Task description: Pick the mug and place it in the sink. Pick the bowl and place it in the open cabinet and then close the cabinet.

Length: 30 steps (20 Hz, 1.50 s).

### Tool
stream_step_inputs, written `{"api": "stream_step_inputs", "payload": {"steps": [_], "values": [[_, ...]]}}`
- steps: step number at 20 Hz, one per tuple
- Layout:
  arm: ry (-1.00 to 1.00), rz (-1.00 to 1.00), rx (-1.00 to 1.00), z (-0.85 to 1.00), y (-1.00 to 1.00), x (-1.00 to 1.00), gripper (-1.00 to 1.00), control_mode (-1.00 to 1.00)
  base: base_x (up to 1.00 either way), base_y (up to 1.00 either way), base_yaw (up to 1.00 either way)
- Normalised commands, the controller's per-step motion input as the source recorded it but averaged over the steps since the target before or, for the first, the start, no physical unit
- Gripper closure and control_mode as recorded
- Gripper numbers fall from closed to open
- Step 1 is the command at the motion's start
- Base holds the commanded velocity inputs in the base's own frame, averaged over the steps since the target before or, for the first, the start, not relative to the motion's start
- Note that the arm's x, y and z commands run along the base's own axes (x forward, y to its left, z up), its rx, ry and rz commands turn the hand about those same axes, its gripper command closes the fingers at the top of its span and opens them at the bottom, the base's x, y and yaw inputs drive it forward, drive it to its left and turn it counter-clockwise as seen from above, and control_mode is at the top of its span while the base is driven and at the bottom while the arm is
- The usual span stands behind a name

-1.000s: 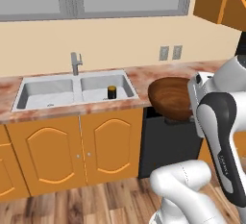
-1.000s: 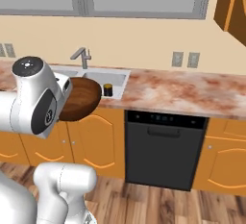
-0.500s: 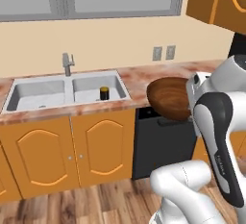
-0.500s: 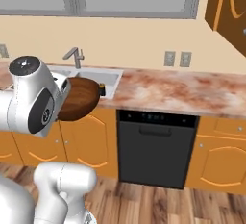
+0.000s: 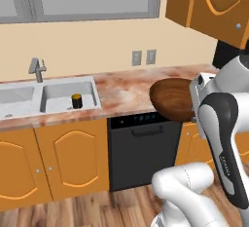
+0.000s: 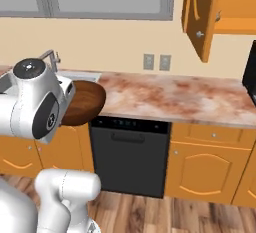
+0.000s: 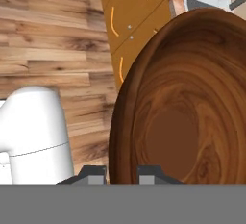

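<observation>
The dark brown bowl (image 5: 172, 99) hangs tilted on its side above the counter's front edge, held at its rim by my gripper (image 7: 122, 172), which is shut on it. From the other side the bowl (image 6: 85, 102) sticks out beside my white hand. Close up, the bowl's hollow (image 7: 187, 107) faces the hand camera. The black mug (image 5: 76, 101) with the orange top stands upright in the right basin of the sink (image 5: 58, 94). The orange wall cabinet (image 6: 235, 24) at upper right is open, its door (image 6: 197, 12) swung out toward me.
A black dishwasher (image 6: 127, 157) sits under the marbled counter (image 6: 175, 97). Two outlets (image 6: 156, 62) are on the wall. The faucet (image 5: 36, 68) stands behind the sink. A dark appliance (image 6: 250, 72) is at the counter's right end. Low orange cupboards (image 5: 73, 162) line the floor.
The whole picture has slid left, so the base has driven right along the counter. The bowl stays in the gripper, and the mug stays in the sink.
</observation>
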Motion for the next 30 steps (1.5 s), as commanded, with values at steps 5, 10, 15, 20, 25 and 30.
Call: {"api": "stream_step_inputs", "payload": {"steps": [5,10,15,20,25,30], "values": [[0.0,0.0,0.0,0.0,0.0,0.0,1.0,1.0,0.14,-0.65,0.0],[0.0,0.0,0.0,0.0,0.0,0.0,1.0,1.0,0.0,-0.72,0.0],[0.0,0.0,0.0,0.0,0.0,0.0,1.0,1.0,0.0,-0.73,0.0],[0.0,0.0,0.0,0.0,0.0,0.0,1.0,1.0,-0.03,-0.65,0.0],[0.0,0.0,0.0,0.0,0.0,0.0,1.0,1.0,0.0,-0.52,0.0],[0.0,0.0,0.0,0.0,0.0,0.0,1.0,1.0,0.0,-0.37,0.0]]}}
